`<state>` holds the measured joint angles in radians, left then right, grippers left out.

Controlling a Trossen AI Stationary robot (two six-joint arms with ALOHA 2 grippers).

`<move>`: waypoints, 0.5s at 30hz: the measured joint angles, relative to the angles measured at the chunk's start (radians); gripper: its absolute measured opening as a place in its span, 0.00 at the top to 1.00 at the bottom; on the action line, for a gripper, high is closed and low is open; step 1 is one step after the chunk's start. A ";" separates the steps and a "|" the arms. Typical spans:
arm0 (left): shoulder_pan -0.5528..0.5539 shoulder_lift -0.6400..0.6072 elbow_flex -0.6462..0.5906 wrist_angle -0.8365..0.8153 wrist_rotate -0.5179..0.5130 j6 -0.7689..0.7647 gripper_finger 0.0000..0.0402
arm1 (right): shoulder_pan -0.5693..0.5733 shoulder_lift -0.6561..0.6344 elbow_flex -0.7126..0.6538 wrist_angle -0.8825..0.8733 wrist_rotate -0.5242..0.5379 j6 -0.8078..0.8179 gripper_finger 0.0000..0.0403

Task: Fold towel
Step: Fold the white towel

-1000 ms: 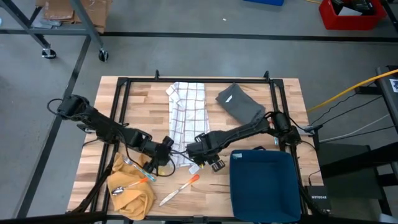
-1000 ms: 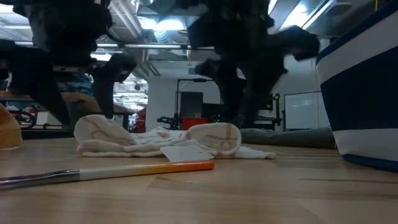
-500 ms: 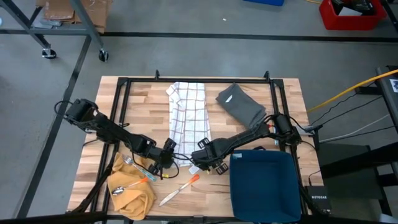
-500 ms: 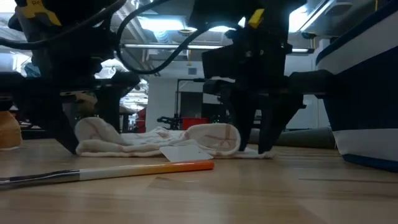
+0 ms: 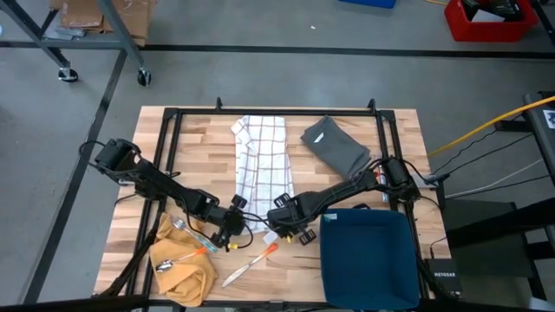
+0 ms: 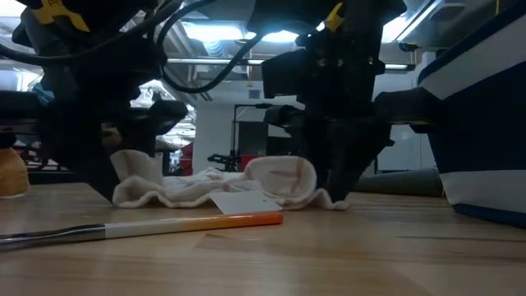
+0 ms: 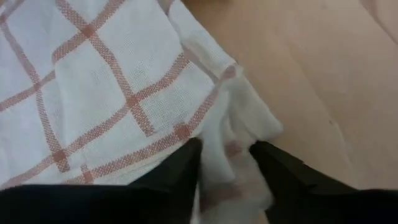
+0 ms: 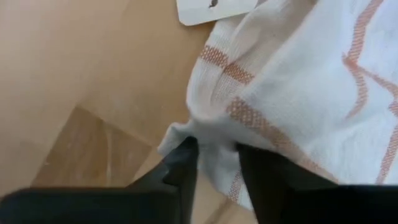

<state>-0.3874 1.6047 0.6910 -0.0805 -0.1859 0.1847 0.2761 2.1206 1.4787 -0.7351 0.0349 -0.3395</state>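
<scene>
Low view, nearest first: an orange-handled knife [image 6: 164,224] lies at six o'clock. Behind it the towel's [image 6: 214,185] near hem, bunched a second ago, still puckers as both grippers close in. The left gripper [image 7: 224,163] pinches its corner; the right gripper [image 8: 216,163] clamps the other. From overhead the towel [image 5: 263,160] stretches toward twelve o'clock, ready for lifting over.

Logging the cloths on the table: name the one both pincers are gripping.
The white towel with the red check: the left pincer and right pincer pinch its near corners. The grey cloth and yellow cloth lie untouched.
</scene>
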 joint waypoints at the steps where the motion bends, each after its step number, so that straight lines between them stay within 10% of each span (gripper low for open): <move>1: 0.000 0.000 0.000 0.000 0.001 -0.012 0.71 | 0.000 0.001 0.000 0.009 -0.002 0.004 0.77; 7: -0.018 0.000 0.000 0.001 -0.013 -0.098 0.96 | 0.000 0.004 0.010 0.005 -0.041 0.100 0.97; 15: -0.085 -0.045 -0.001 -0.014 -0.008 -0.183 0.99 | -0.001 0.013 0.087 -0.068 -0.102 0.184 0.98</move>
<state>-0.4719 1.5599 0.6899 -0.0945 -0.1944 0.0015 0.2756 2.1334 1.5661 -0.8035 -0.0671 -0.1556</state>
